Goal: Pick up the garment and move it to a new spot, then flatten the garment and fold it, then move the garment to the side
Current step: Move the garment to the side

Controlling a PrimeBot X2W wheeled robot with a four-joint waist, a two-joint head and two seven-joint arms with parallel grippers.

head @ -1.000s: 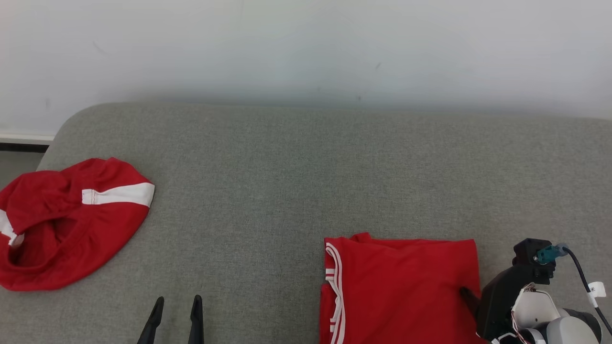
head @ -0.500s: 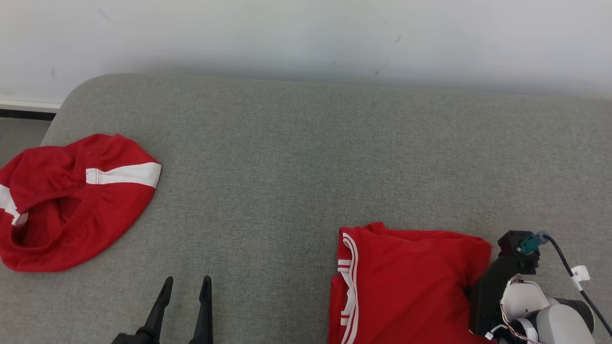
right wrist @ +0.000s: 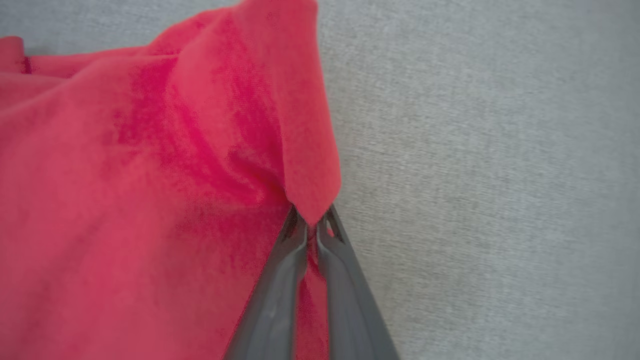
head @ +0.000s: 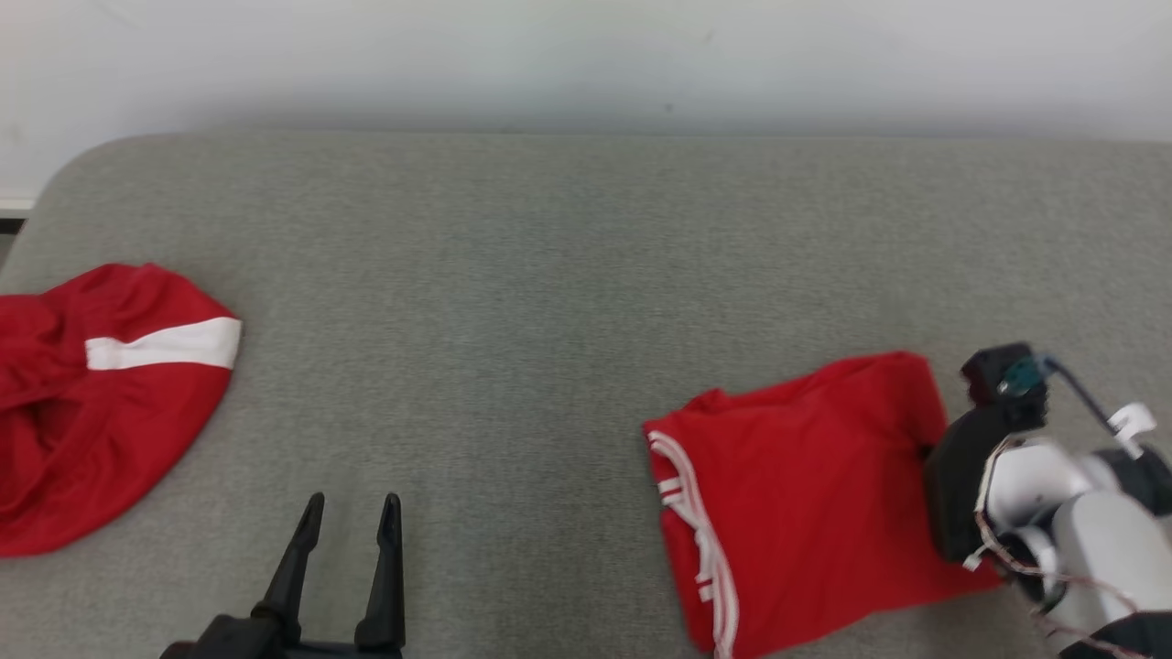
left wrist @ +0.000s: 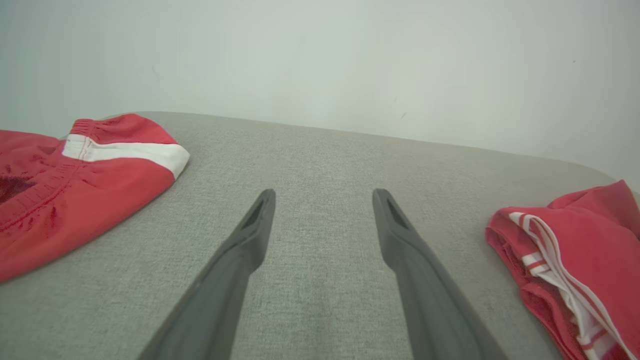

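The folded red garment [head: 806, 494] with white stripes along its left edge lies on the grey cushion [head: 549, 275] at the right, slightly skewed. My right gripper [head: 925, 450] is shut on its right edge. In the right wrist view the fingers pinch a raised fold of the red garment [right wrist: 150, 175] at the right gripper [right wrist: 311, 220]. My left gripper [head: 352, 503] stands open over bare cushion at the lower left, holding nothing. The left wrist view shows the left gripper [left wrist: 322, 197] with its jaws apart and the garment [left wrist: 590, 245] off to its right.
A second, crumpled red garment [head: 101, 403] with a white band lies at the cushion's left end, also in the left wrist view as the crumpled garment [left wrist: 75, 170]. A pale wall [head: 586, 55] runs behind the cushion. Bare cushion lies between the two garments.
My right gripper has closed on the folded garment's right edge and drawn it up and to the right, skewing it. The head view has shifted. The left gripper stays open.
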